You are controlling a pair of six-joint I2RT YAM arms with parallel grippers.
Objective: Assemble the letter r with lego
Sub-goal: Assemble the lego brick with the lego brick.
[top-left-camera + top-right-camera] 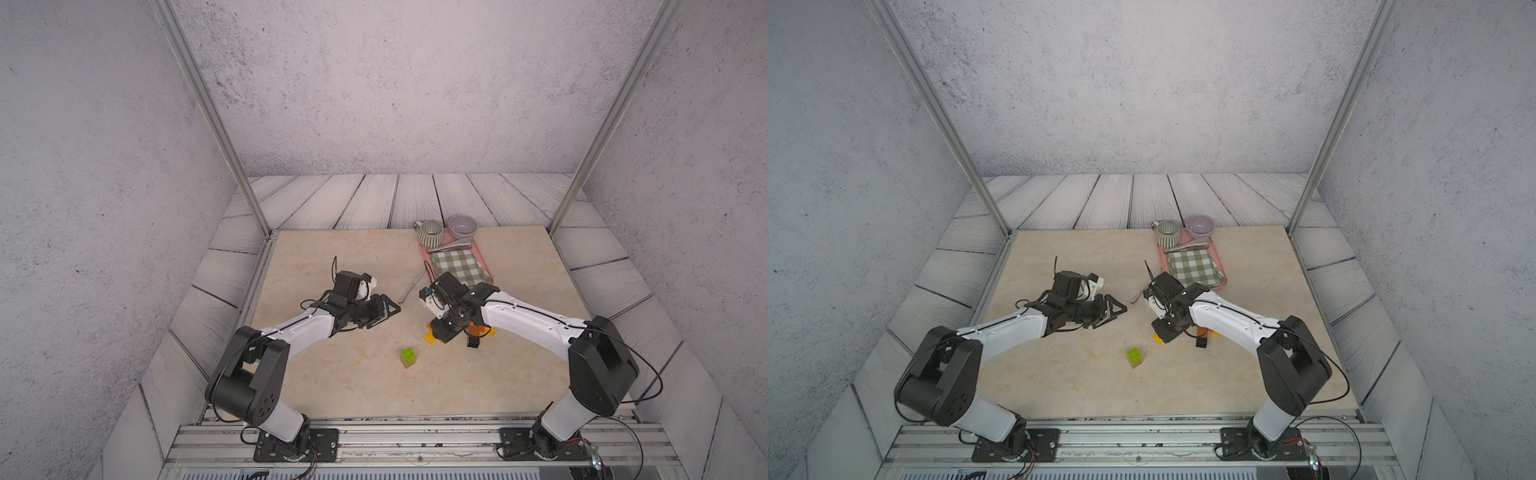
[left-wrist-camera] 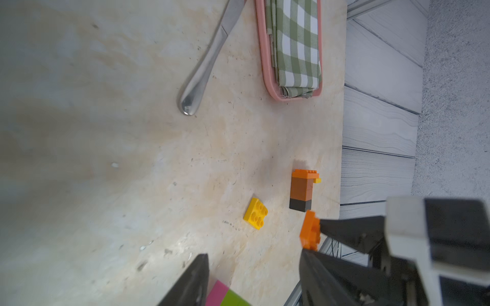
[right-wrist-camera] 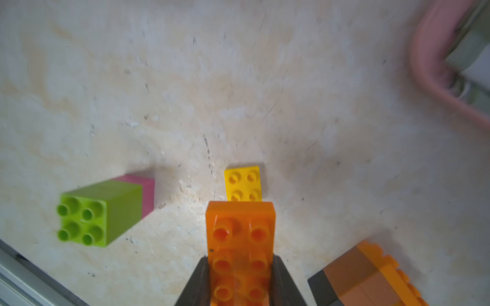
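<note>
Not much of an r yet, I'd say. The right gripper (image 3: pixel 241 262) is clamped on a long orange brick (image 3: pixel 240 230), near the flat yellow brick (image 3: pixel 243 184). In a top view the lime-and-magenta stack (image 1: pixel 408 358) sits at its 8 o'clock and the black-brown-orange stack (image 1: pixel 477 336) at 3. The left gripper (image 2: pixel 254 254) hangs partly open and empty. These pieces still need joining.

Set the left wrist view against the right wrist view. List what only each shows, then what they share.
Only the left wrist view: a metal utensil handle, the pattern of the green-checked cloth, and the open left claw. Only the right wrist view: the studs of the lime green brick. Both: the yellow brick, the brown, black and orange stack, the pink tray, and the long orange brick gripped by the right claw.
</note>
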